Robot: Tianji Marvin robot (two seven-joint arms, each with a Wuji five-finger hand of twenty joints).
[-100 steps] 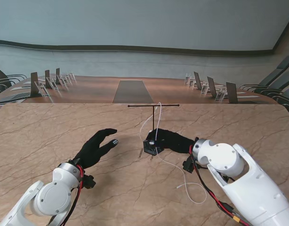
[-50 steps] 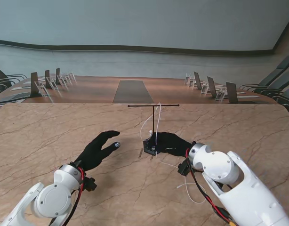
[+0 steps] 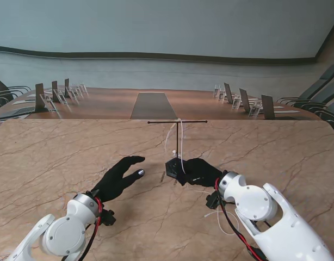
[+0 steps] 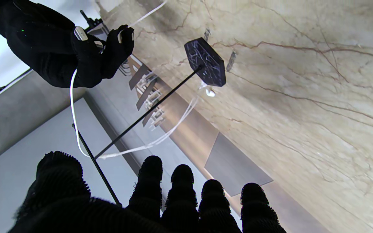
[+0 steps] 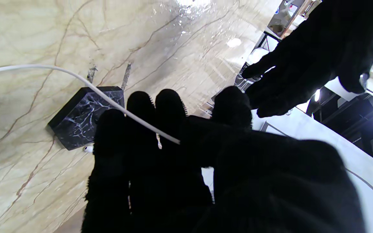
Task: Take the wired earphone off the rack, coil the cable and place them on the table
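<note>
Stand view: right hand [image 3: 198, 171] pinching white earphone cable [image 3: 179, 142] draped over rack [image 3: 177, 148]; left hand [image 3: 119, 176] spread, empty. Best lifting cable clear of crossbar without tipping base.

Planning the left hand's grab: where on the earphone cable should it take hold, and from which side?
Probably the slack strands hanging from the rack's crossbar, left of the post. The left hand is open on that side; the right hand already pinches the earphone cable by the rack base. Come in from the left, fingers around the strands.
</note>
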